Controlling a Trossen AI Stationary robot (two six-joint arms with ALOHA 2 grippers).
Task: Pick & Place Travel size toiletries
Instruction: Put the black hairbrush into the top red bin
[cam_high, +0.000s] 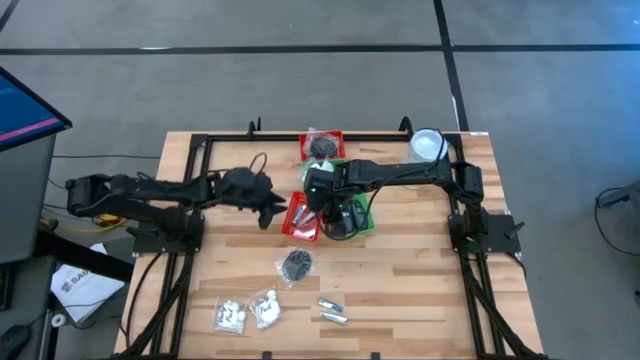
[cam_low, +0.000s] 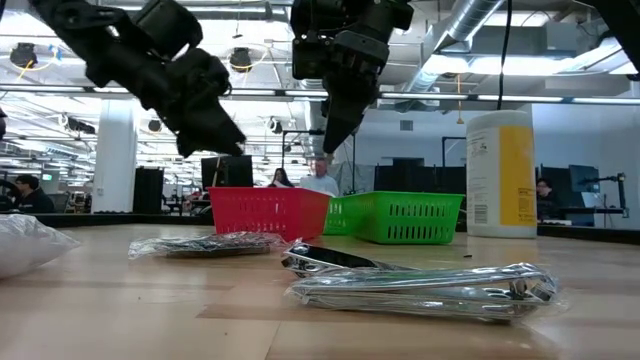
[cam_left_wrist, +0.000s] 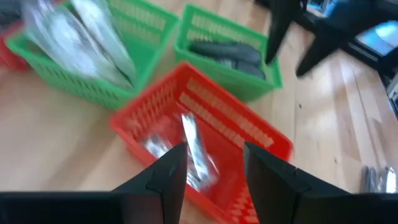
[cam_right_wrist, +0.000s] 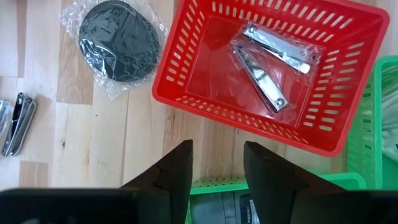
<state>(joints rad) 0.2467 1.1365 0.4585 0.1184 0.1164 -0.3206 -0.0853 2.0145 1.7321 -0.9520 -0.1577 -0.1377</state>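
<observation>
Both claws, left (cam_high: 272, 212) and right (cam_high: 330, 215), are hovering open and empty above the baskets (cam_high: 302, 217); next, fetching the black disc packet (cam_high: 297, 264) mid-surface.

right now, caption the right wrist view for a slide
Right gripper, jaws open, above a red basket holding two bagged nail clippers, a bagged black disc beside it.
</observation>
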